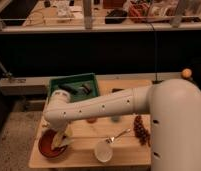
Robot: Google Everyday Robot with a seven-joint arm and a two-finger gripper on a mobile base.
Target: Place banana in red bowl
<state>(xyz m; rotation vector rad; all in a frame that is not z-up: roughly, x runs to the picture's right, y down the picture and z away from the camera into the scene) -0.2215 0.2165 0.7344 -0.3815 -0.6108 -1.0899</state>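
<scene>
Seemingly the placing step is in hand: the gripper (62,138) hangs over the round, shallow, dark red bowl (44,150) at the wooden worktop's (89,144) front-left corner. The small pale yellow banana (56,143) sits within the rim. Whether the gripper holds it, I cannot tell. Next: release, then lift clear.
</scene>
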